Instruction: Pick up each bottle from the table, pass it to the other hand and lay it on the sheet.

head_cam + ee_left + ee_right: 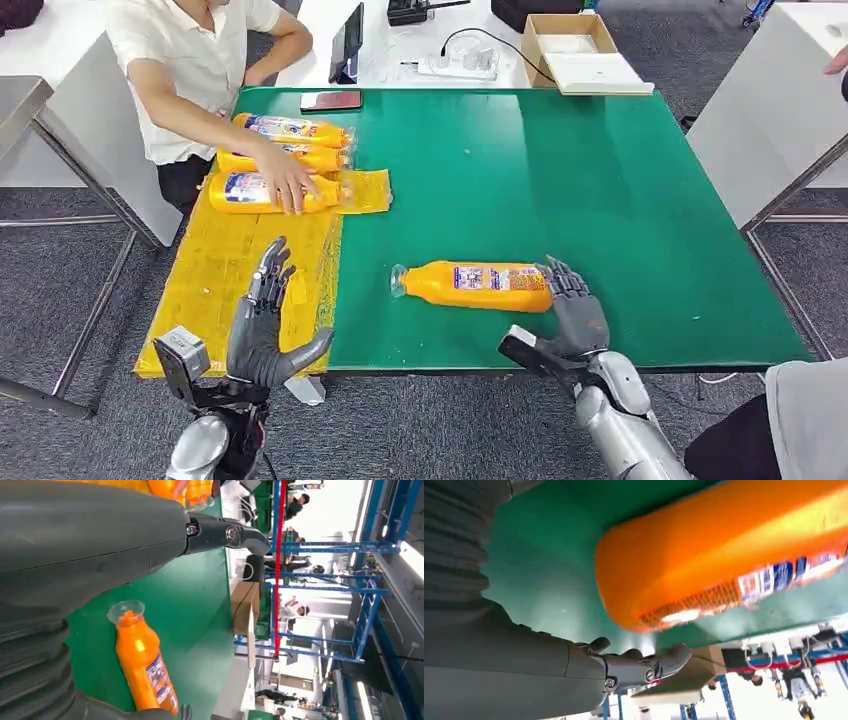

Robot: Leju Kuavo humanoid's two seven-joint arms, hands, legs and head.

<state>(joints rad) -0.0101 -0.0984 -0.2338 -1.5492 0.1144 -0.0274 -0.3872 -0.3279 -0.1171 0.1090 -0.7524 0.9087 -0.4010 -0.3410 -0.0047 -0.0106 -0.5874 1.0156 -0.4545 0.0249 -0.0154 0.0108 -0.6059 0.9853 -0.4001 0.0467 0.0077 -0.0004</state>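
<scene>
One orange bottle [478, 286] lies on its side on the green tabletop [600, 180], just beside the yellow sheet [215, 270], its clear cap pointing toward the sheet and its flat base toward the right hand [572, 312]. The fingers of that hand are spread around the base end and appear still clear of it, and no closed grip can be made out; in the right wrist view the thumb is seen apart from the bottle's rounded end. The left hand [265, 325] is held over the near part of the sheet, fingers apart and nothing in it.

The bottle is judged to be stiff plastic, full of orange liquid and so fairly heavy, with a smooth, glossy skin that may slip. A printed paper label is wrapped around its middle. The body is broad and slightly flattened, tapering to a narrow neck, so rolling is unlikely. A hold around the wide body near the label is judged safest, leaving the neck end free for the other hand to take.

On the far part of the sheet three more bottles [290, 160] lie side by side, touching, and a person's hand [285, 185] rests on the nearest of them. The sheet looks thin and crinkled, the tabletop somewhat glossy and flat.
</scene>
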